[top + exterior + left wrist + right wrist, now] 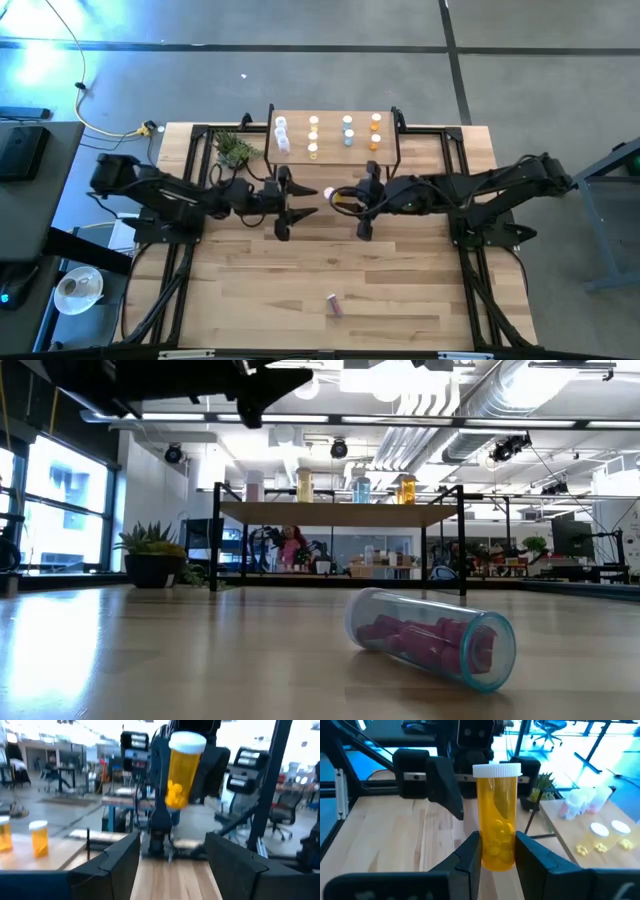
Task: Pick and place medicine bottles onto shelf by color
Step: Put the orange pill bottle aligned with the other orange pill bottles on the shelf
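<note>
The right gripper [497,851] is clamping a yellow bottle [497,817] upright — just before the shelf [335,112]. The left gripper [172,857] is facing it, fingers spread — nothing between them.

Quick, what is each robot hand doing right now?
Left gripper: open, holding nothing.
Right gripper: closed on the yellow bottle.

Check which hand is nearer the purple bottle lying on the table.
Roughly equal. Left hand and right hand both sit mid-table, well away from the purple bottle near the front edge.
</note>
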Controlling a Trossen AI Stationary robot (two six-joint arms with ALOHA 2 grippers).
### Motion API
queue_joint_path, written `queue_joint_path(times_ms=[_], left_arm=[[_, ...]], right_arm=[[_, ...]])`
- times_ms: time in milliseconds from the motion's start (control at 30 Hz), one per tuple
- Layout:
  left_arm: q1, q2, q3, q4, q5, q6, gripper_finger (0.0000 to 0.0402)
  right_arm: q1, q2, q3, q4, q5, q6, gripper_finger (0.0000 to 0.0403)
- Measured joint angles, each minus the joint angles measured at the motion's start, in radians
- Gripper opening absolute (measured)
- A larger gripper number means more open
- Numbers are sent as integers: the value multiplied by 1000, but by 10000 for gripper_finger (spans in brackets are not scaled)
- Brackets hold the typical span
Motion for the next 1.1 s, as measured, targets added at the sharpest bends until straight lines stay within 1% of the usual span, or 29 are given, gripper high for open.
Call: queue_joint_path(times_ms=[133,233,367,467,567,700,933,1100], left_arm=[[0,78,0,170,2,-8,213],[0,122,0,301,7,-16,213],[0,156,0,407,7,-20,213],[7,167,18,414,8,-35,213],[12,178,34,407,40,-41,213],[15,178,39,405,72,-42,213],[15,178,39,366,75,-42,213],[16,178,38,357,74,-42,193]], right_arm=[[-20,0,0,6,-50,1,87],[-29,0,0,10,-64,8,87],[-35,9,0,30,-72,14,87],[-35,28,0,78,-72,16,87],[-35,56,1,128,-72,10,87],[-35,86,1,137,-72,10,87],[-35,114,1,182,-72,19,87],[-35,123,1,180,-72,27,87]])
